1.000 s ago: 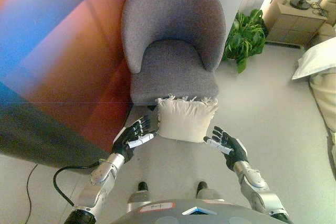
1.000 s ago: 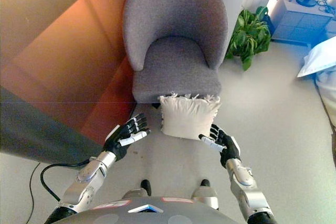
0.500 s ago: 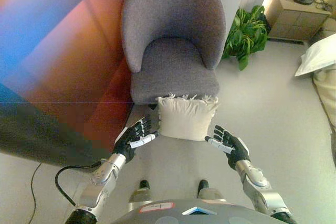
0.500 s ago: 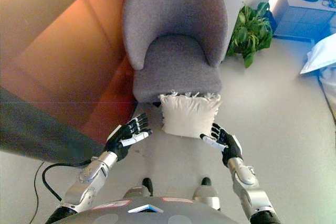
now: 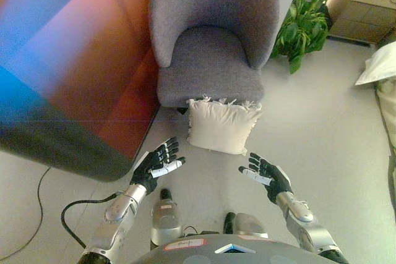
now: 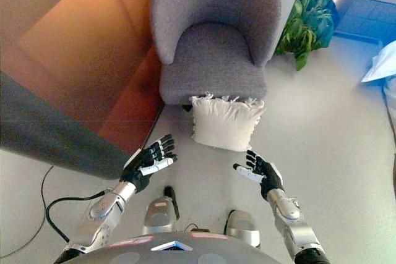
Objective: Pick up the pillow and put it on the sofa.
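Both dark hands — left hand (image 5: 157,164), right hand (image 5: 266,174) — hover empty, fingers spread, palms inward, likely readying a two-sided squeeze; ahead between them, the cream fringed fabric pillow (image 5: 222,125) leans — seemingly — against the grey upholstered armchair (image 5: 210,35).

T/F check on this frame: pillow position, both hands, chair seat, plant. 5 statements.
1. The pillow leans on the floor against the front of the grey armchair. True.
2. The left hand is shut on the pillow. False: its fingers are open and it is apart from the pillow.
3. The right hand is open, below the pillow's right corner and not touching it. True.
4. The pillow lies on the armchair seat. False: the seat is bare; the pillow stands on the floor.
5. The green plant is left of the armchair. False: it is on the right.
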